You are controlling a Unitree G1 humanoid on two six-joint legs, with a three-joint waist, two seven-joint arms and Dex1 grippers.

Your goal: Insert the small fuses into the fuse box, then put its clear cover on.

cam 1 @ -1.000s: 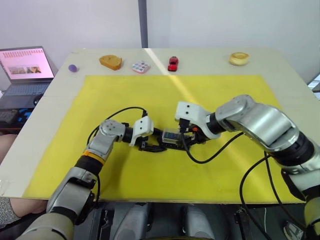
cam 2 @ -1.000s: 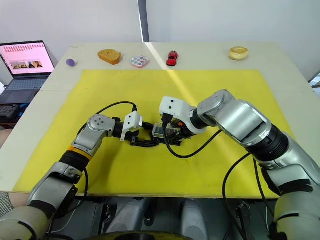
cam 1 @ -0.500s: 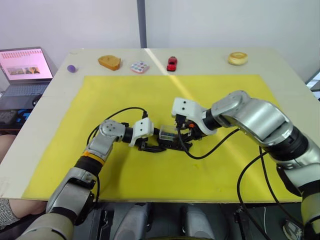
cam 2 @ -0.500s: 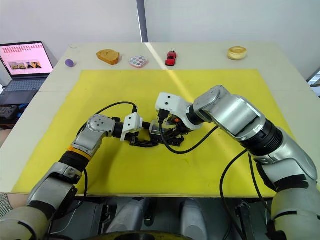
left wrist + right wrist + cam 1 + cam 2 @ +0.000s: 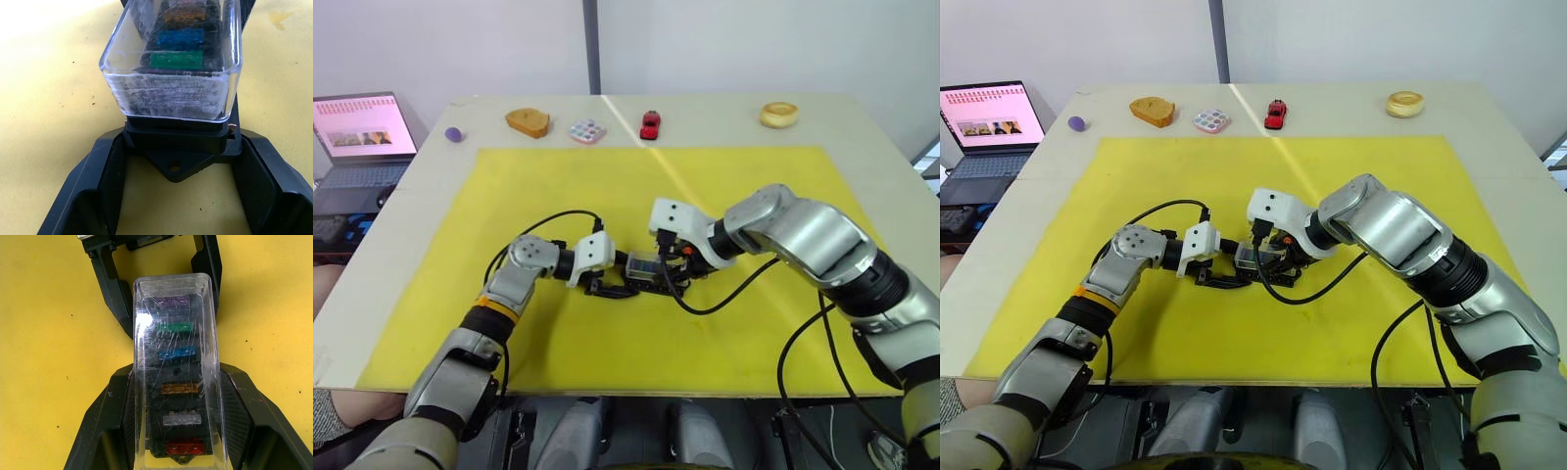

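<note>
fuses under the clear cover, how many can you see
6, in one row in the fuse box under the clear cover: purple, green, blue, amber, grey, red. A second row may be hidden.

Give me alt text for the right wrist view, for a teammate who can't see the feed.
The clear cover sits over the black fuse box, with six fuses showing through it in a row: purple, green, blue, amber, grey, red. The right gripper flanks the near end on the yellow mat, and the left gripper flanks the far end.
</note>
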